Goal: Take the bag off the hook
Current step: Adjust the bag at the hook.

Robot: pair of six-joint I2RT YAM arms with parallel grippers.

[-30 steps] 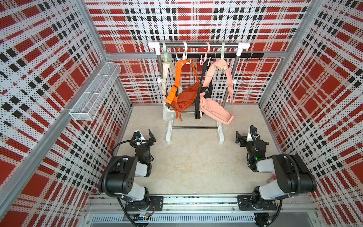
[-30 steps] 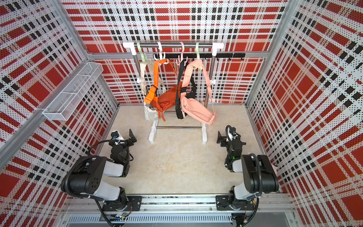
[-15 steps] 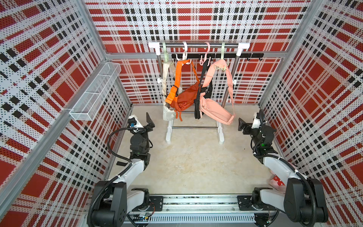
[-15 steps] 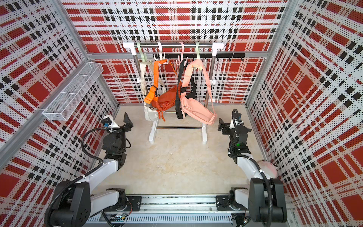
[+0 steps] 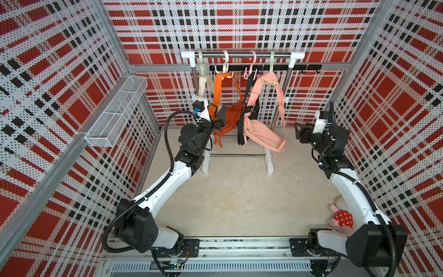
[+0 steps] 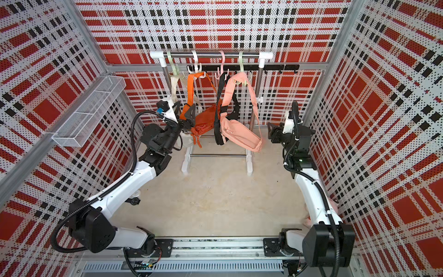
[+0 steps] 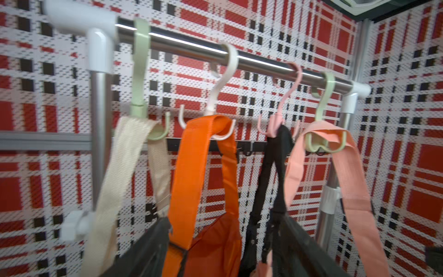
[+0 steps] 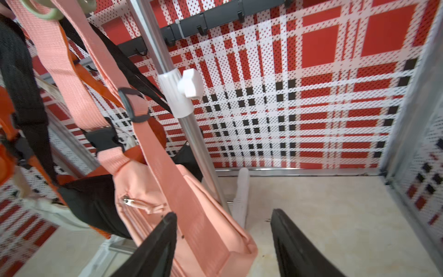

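While four sling bags hang side by side from plastic hooks on the garment rack at the back wall, both arms reach toward them from opposite sides. The orange bag hangs by its strap from the white hook, second from the rack's left end. On one side of it is a cream bag on a green hook. On the other is a black bag on a pink hook. The salmon-pink bag hangs from the second green hook at the right end.

The left gripper is raised to the orange bag, with its jaws spread apart. In the left wrist view the orange strap and the top of the pouch lie between the two dark fingers. I cannot tell if either finger touches the fabric.

The right gripper hovers beside the low end of the salmon-pink bag, apart from it in both top views. Its jaws are also parted and grasp nothing. In the right wrist view one finger overlaps that bag's corner.

A red polka-dot plush toy lies on the floor by the right arm's base.
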